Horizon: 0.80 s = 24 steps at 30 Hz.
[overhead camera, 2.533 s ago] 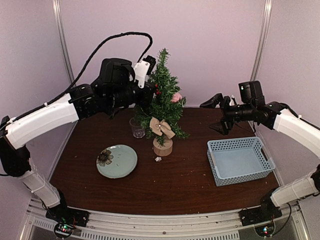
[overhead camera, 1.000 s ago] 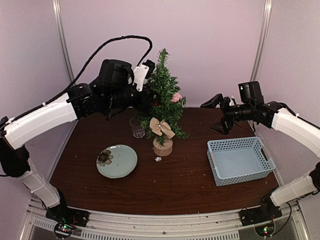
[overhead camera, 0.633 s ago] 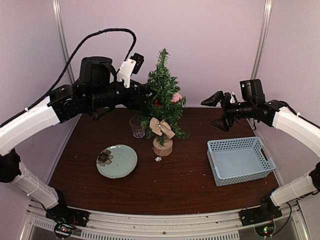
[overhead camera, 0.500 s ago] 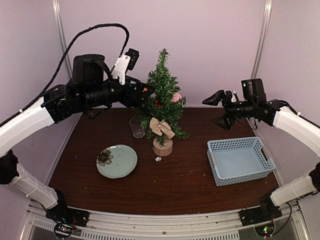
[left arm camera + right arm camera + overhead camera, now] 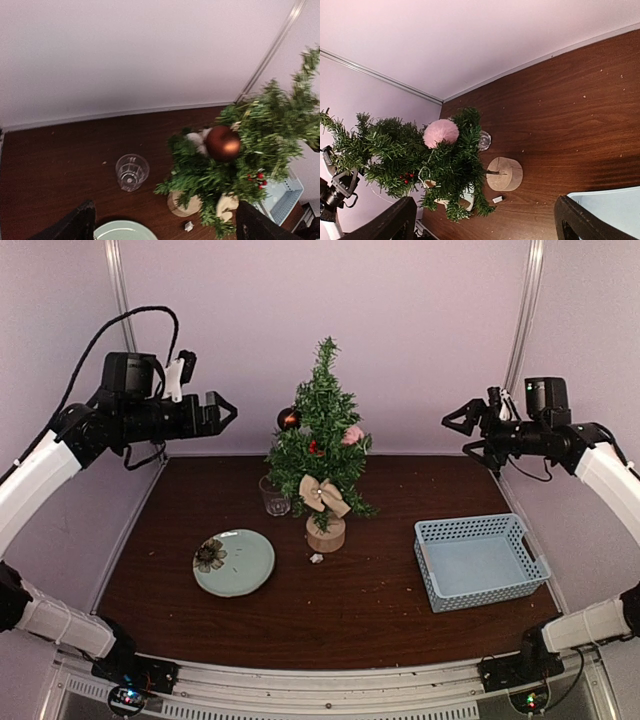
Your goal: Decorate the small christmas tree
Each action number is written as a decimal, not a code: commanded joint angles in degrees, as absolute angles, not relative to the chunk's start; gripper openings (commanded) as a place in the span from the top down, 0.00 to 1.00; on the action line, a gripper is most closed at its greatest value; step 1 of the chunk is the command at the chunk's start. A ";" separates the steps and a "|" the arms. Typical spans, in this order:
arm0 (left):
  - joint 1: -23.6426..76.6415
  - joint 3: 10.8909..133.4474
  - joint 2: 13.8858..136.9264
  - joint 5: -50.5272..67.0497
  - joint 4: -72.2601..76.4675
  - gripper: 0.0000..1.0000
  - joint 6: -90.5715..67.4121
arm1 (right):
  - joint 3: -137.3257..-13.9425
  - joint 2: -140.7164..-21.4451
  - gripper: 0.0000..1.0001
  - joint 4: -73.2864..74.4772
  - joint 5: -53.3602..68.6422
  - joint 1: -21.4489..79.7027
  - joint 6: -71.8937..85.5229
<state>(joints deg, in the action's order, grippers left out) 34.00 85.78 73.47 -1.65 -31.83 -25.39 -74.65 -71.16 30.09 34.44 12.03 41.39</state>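
Note:
The small christmas tree stands mid-table on a round wood stump. It carries a brown ball, a pink pom-pom, red berries and a burlap bow. My left gripper hovers open and empty, well left of the tree at ball height. In the left wrist view the ball hangs on the tree, far ahead of the gripper. My right gripper is open and empty, high to the tree's right. The right wrist view shows the pom-pom and the stump.
A drinking glass stands just left of the tree. A pale green plate with a flower lies front left. A light blue basket sits at the right. A small white scrap lies by the stump.
My left gripper opened and drew back to the left, leaving the brown ball hanging on the tree. My right arm rose and moved a little to the right.

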 commanded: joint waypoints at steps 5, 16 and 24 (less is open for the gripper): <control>23.03 77.21 71.30 -2.98 -46.36 0.02 -33.01 | -64.24 -62.24 0.00 34.54 28.78 8.27 29.21; 23.11 59.37 74.13 -3.57 -45.40 0.02 -38.53 | -46.45 -55.20 0.01 29.59 26.03 7.73 25.41; 23.12 48.18 70.30 -3.83 -38.59 0.02 -39.68 | -40.44 -56.82 0.01 25.56 26.56 7.82 23.65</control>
<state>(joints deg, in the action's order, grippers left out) 22.98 50.35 72.71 -3.86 -44.42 -38.24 -42.24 -56.29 29.54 27.42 7.99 25.58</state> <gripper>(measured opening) 0.975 0.995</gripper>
